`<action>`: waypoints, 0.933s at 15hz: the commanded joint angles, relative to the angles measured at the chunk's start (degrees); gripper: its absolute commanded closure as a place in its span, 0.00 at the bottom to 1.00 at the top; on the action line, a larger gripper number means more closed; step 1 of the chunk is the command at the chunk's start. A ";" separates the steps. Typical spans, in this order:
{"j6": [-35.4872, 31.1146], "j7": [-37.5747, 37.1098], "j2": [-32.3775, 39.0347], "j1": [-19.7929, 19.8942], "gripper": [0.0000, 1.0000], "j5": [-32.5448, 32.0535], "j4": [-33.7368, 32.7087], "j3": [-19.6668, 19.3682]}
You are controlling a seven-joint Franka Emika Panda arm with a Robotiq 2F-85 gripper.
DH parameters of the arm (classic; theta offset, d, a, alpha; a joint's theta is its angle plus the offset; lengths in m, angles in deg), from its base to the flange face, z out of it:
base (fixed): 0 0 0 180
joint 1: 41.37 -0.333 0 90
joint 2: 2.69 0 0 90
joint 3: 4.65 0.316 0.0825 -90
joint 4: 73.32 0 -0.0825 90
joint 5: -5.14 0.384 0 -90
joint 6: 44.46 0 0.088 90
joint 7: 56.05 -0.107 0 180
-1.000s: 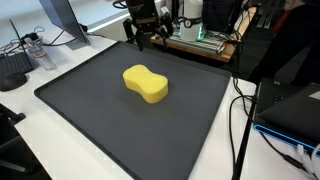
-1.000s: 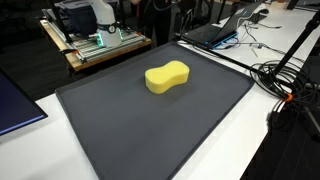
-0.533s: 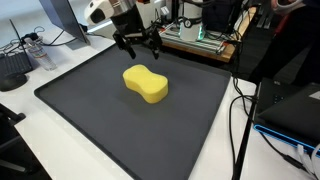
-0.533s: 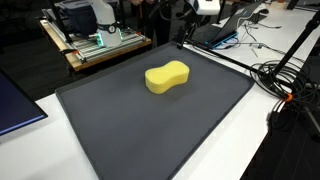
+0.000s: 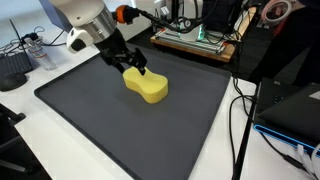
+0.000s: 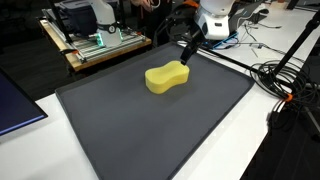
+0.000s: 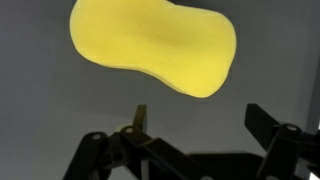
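Observation:
A yellow peanut-shaped sponge (image 5: 147,85) (image 6: 167,77) lies flat near the middle of a dark grey mat (image 5: 100,120) (image 6: 150,130). My gripper (image 5: 133,63) (image 6: 187,55) hangs well above the mat, beside the long side of the sponge, tilted, its jaws wide apart and empty. In the wrist view the sponge (image 7: 155,45) fills the upper half, and my open gripper (image 7: 200,115) is short of it, with bare mat between the two black fingers (image 7: 262,118). Nothing is held.
A wooden board with electronics (image 5: 195,40) (image 6: 95,45) stands past the mat's far edge. Cables (image 5: 240,115) (image 6: 285,80) run along one side of the mat. A laptop (image 6: 222,33) and a monitor foot (image 5: 62,30) sit on the white table.
The arm has swung out from the mat's far edge and come down beside the long side of the sponge, still well above the mat. The jaws stayed open; the sponge has not moved.

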 commanded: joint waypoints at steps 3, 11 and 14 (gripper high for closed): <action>4.29 1.63 9.44 0.55 0.00 -2.63 -12.63 0.29; 4.54 4.85 16.00 1.38 0.00 -2.81 -19.05 0.75; 4.34 5.59 16.44 1.94 0.00 -2.51 -18.94 0.76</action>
